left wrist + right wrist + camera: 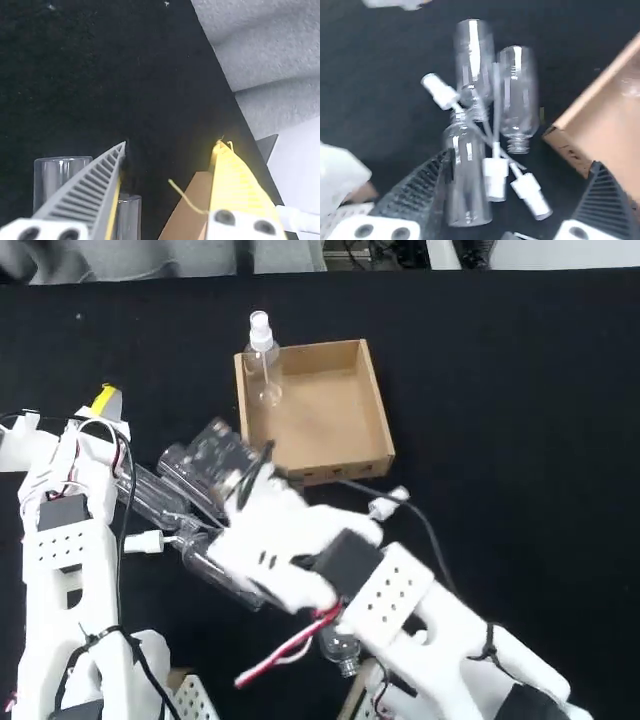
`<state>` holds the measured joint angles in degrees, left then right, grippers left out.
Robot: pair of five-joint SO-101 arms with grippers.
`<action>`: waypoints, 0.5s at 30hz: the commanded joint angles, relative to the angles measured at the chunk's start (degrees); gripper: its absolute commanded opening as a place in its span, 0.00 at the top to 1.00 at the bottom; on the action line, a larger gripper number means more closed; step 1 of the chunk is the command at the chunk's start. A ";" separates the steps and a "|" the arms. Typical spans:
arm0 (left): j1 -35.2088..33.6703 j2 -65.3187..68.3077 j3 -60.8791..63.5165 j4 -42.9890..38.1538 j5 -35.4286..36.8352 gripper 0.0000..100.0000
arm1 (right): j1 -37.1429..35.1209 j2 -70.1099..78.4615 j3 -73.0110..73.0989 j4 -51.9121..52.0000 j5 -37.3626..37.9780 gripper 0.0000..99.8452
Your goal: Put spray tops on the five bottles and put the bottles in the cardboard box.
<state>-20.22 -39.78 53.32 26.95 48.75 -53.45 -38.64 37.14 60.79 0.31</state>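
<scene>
One capped clear bottle (pixel 262 355) is standing, apparently inside the brown cardboard box (pixel 381 405); uncapped bottles (pixel 519 95) and loose white spray tops (pixel 531 196) are lying outside. Both left gripper (pixel 171 145) and right gripper (pixel 522 159) are gaping, empty.

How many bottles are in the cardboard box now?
1: a spray-topped bottle standing in the far-left corner of the cardboard box. Its whole floor shows, so none seems hidden.

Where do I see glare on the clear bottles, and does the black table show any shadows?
Right wrist view: long white streaks of glare run down the three lying bottles. High view: the upright bottle at the box glints faintly; the table is too dark to show shadows. Left wrist view: pale light catches a bottle rim.
</scene>
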 commanded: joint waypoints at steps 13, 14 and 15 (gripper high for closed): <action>-0.57 -2.02 -1.45 -1.23 0.09 0.75 | -7.21 -1.54 8.31 -10.11 -0.18 0.64; -0.57 -2.02 -1.45 -1.23 0.09 0.75 | -7.56 -0.57 8.04 -10.11 -0.35 0.64; -0.57 -2.02 -1.45 -1.23 0.09 0.75 | -7.65 0.75 7.96 -10.37 -0.35 0.64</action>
<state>-20.22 -39.78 53.32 26.95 48.75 -59.34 -38.64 45.76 52.18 0.31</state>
